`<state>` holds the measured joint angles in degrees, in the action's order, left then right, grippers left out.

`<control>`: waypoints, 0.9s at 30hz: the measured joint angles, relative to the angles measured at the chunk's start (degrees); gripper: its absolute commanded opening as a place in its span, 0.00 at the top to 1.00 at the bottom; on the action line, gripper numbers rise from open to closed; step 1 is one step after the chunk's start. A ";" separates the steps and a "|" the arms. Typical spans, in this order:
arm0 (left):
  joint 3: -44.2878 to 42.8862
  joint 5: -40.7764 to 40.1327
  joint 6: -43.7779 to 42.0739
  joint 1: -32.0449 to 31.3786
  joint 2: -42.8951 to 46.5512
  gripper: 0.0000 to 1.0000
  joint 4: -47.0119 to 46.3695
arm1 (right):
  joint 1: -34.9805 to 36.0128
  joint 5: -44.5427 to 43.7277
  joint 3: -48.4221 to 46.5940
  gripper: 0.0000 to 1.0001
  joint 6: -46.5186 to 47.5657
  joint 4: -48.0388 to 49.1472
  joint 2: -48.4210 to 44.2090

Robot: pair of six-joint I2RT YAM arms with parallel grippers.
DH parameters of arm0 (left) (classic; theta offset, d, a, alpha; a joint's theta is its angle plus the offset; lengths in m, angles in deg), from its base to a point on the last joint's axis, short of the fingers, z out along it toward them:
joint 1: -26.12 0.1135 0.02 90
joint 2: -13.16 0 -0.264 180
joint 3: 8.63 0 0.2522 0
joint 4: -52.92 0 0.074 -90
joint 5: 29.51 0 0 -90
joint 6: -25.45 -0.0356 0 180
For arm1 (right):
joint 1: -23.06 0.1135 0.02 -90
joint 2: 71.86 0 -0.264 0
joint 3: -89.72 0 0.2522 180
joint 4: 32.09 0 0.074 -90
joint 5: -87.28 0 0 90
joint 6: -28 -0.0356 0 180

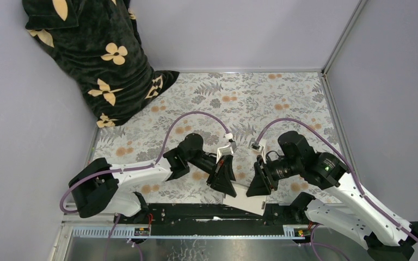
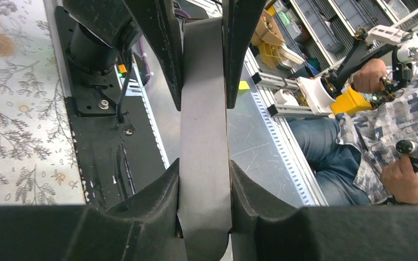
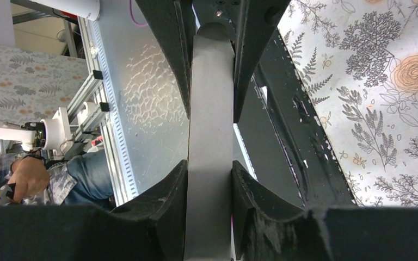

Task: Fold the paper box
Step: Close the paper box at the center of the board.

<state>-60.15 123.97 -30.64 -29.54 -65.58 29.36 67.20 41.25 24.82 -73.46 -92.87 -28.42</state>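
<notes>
The paper box is white cardboard, held between both grippers above the table's near edge. My left gripper is shut on its left end and my right gripper is shut on its right end. In the left wrist view the box is a grey strip running from my left gripper up to the right gripper's fingers. In the right wrist view the box runs the same way from my right gripper to the left gripper's fingers. Its folds are hidden.
A black cloth with cream flower shapes lies at the far left corner. The black base rail runs along the near edge below the box. Grey walls enclose the flowered tablecloth. A person's hands on controllers show beyond the edge.
</notes>
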 measured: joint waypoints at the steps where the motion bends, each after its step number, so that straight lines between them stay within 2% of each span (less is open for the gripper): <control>1: 0.02 -0.17 -0.15 0.15 0.28 0.58 0.20 | 0.00 -0.20 0.00 1.00 0.00 0.20 0.02; 3: 0.02 -1.53 -0.68 0.68 1.22 0.52 0.66 | 0.00 -0.66 0.02 1.00 -0.20 0.33 0.04; 4: 0.02 -2.12 -1.05 1.11 1.79 0.44 0.85 | 0.02 -0.90 0.04 1.00 -0.33 0.35 0.09; 7: 0.00 -3.63 -1.90 2.34 2.99 0.36 0.90 | 0.02 -1.42 0.28 1.00 -0.70 0.81 0.48; 19: 0.00 -5.14 -2.75 5.14 5.27 0.36 2.27 | 0.07 -4.28 1.29 1.00 -1.55 2.36 1.77; 22: 0.00 -6.21 -3.63 6.23 6.93 0.42 4.46 | 0.07 -5.07 1.31 1.00 -1.77 2.58 1.73; 25: -0.02 -9.55 -5.35 7.30 9.07 0.69 8.61 | 0.09 -7.26 1.31 1.00 -1.75 2.51 1.49; 27: -0.24 -14.19 -7.10 7.72 10.75 0.73 13.09 | 0.11 -9.40 1.44 1.00 -1.66 2.67 1.01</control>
<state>-60.39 109.79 -37.74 -21.83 -54.83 42.45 67.31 31.85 26.27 -75.13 -90.21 -27.41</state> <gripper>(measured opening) 0.353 0.369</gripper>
